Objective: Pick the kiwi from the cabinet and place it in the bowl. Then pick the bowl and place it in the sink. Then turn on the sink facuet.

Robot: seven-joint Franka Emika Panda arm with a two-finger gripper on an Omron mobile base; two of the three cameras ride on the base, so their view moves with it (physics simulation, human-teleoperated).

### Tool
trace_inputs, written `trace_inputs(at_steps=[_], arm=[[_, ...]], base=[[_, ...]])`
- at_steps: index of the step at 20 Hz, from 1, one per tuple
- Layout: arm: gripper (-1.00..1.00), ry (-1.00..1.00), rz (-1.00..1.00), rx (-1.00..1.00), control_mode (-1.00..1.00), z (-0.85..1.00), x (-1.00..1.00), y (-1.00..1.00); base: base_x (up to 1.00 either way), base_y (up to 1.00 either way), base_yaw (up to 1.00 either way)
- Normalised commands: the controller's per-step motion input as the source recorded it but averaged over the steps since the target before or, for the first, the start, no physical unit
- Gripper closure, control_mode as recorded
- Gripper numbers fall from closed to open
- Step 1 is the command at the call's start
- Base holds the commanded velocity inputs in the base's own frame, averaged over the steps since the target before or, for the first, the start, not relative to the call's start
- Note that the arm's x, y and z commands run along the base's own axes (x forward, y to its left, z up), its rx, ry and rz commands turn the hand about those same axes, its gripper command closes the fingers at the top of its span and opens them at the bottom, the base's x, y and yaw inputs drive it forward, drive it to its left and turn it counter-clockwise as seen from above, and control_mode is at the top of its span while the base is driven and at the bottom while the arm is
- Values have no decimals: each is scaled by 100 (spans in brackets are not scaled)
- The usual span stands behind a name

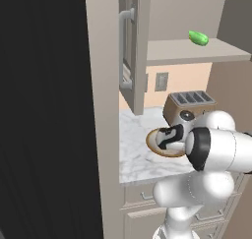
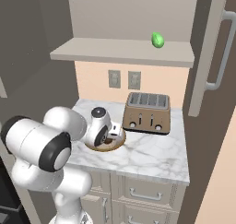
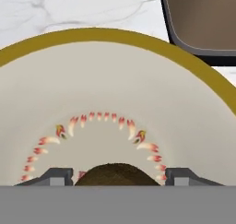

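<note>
Gripper [image 3: 118, 178] poised directly above the bowl [image 3: 115, 94], its two dark fingertips [image 3: 55, 176] standing apart on either side of the kiwi [image 3: 115, 174]. Whether the fingertips press the fruit or have let go of it cannot be told from the hand view, since only the kiwi's brown top shows between them. Bowl interior cream-white, ringed by small red-and-white petal marks, with a tan-gold rim.

In the base views the bowl [image 1: 160, 142] sits on the white marble tabletop [image 2: 152, 154], just left of a brown four-slot toaster [image 2: 146, 113]; the arm's wrist covers most of it, and the gripper [image 2: 110, 136] points down into it.

Above the tabletop runs a beige shelf [image 2: 120, 50] of the open cabinet [image 1: 135, 46], carrying a bright green oblong item [image 2: 157, 39] near its right end. The cabinet door stands swung outward, its long silver bar handle [image 1: 125, 48] facing left in the left base view. Two grey wall plates [image 2: 123, 79] are set in the peach backsplash between shelf and tabletop. Beige drawers [image 2: 145, 193] with silver pulls lie beneath the marble. A black surface [image 1: 44, 110] fills the left side of the left base view.
</note>
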Motion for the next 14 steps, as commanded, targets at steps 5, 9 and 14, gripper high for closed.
trace_inputs(at_steps=[5, 9, 14], arm=[[-100, 0, -3, 5, -100, 51, -2, 14], [-100, 1, -13, 10, -100, 66, -29, 0], [-100, 13, -28, 20, -100, 41, -55, -35]], base=[[0, 0, 0], [0, 0, 0], [0, 0, 0]])
